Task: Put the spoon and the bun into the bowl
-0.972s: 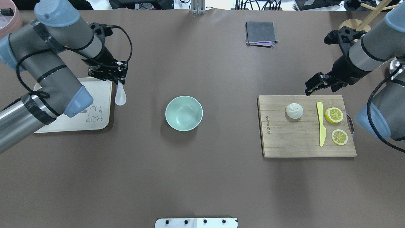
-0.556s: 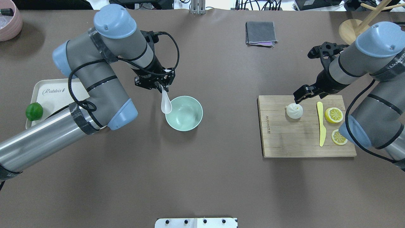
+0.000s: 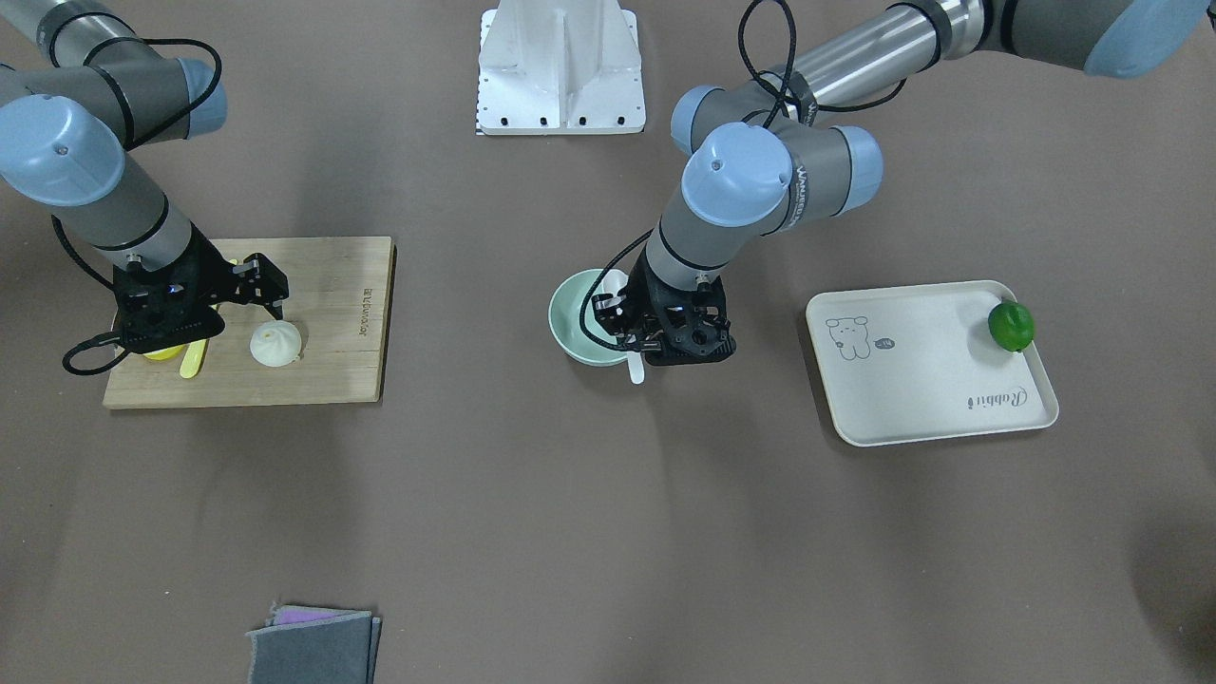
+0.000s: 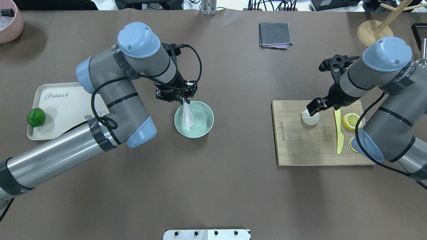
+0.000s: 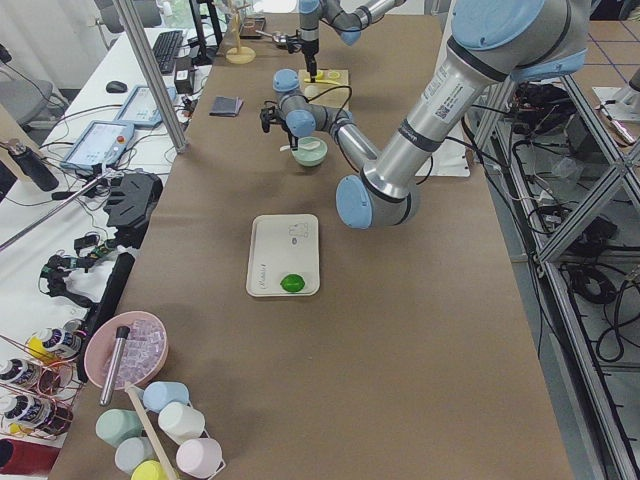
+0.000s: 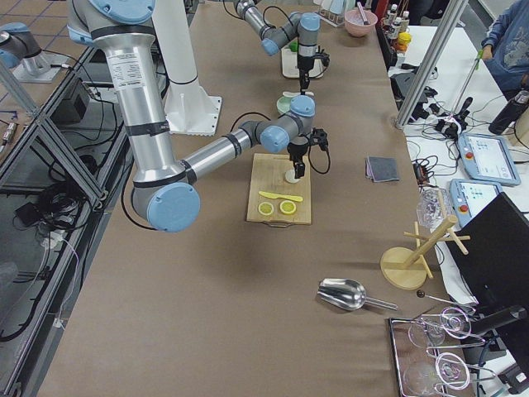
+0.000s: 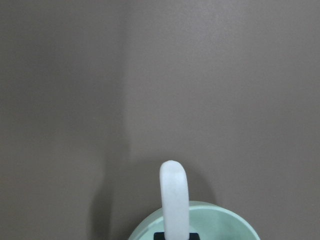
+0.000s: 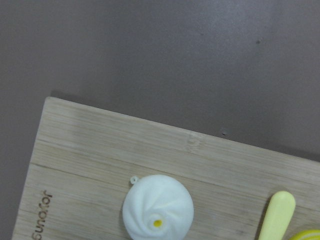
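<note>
Over at the middle of the table, the left gripper (image 4: pixel 184 99) has its jaws pinched on the handle of the white soup spoon (image 4: pixel 188 116), and the scoop hangs down inside the rim of the mint-green bowl (image 4: pixel 206 124). The front camera shows the handle's tip poking out below the gripper on the operators' side. From the left wrist camera, the handle's rounded end stands up with the bowl's rim curving beneath it. Whether the scoop touches the bowl's floor, I cannot tell. Across on the other side, the right gripper (image 4: pixel 315 106) hovers just over the steamed bun (image 4: pixel 311 119), jaws spread and nothing between them. The bun sits on the wooden cutting board (image 4: pixel 300 146), towards its far edge, with its swirled top showing in the right wrist view. Beside it on the board lies the yellow plastic knife (image 4: pixel 339 133), and past that the lemon slices (image 4: pixel 351 120), partly hidden by the arm. Away on the robot's left, a green lime (image 4: pixel 36 117) rests at the edge of the beige tray (image 4: pixel 66 100), and a folded grey cloth (image 4: pixel 275 34) lies at the far side.
</note>
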Robot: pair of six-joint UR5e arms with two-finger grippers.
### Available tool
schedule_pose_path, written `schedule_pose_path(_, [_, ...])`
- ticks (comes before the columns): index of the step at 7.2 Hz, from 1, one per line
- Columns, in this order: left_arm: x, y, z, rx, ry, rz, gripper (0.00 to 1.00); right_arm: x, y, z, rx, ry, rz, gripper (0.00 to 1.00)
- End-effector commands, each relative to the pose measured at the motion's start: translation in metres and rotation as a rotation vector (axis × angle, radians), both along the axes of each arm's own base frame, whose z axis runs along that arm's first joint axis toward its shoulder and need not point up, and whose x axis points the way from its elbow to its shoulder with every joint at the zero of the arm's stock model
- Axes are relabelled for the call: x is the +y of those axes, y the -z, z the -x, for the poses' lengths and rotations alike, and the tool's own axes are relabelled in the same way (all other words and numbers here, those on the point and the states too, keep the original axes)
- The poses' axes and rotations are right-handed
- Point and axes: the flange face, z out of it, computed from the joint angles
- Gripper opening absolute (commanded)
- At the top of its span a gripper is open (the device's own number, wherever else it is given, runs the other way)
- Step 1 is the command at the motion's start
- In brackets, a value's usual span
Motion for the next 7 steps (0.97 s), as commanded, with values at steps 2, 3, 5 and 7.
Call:
schedule_pose_path(2, [0.008, 0.0, -0.011, -0.003, 0.007, -0.009, 0.03, -0.008, -0.026, 0.02, -0.021, 0.01, -0.039, 0.96])
schedule_pose_path(3, [0.007, 0.002, -0.011, -0.003, 0.011, -0.012, 0.95, -0.006, -0.027, 0.021, -0.026, 0.01, -0.042, 0.94])
schedule_pose_path(5, [0.007, 0.002, -0.011, -0.004, 0.016, -0.003, 0.98, 0.001, -0.023, 0.028, -0.036, -0.005, -0.015, 0.37])
schedule_pose_path(7, [0.007, 0.003, -0.01, -0.003, 0.016, -0.005, 0.98, 0.009, -0.023, 0.035, -0.037, 0.004, -0.004, 0.0])
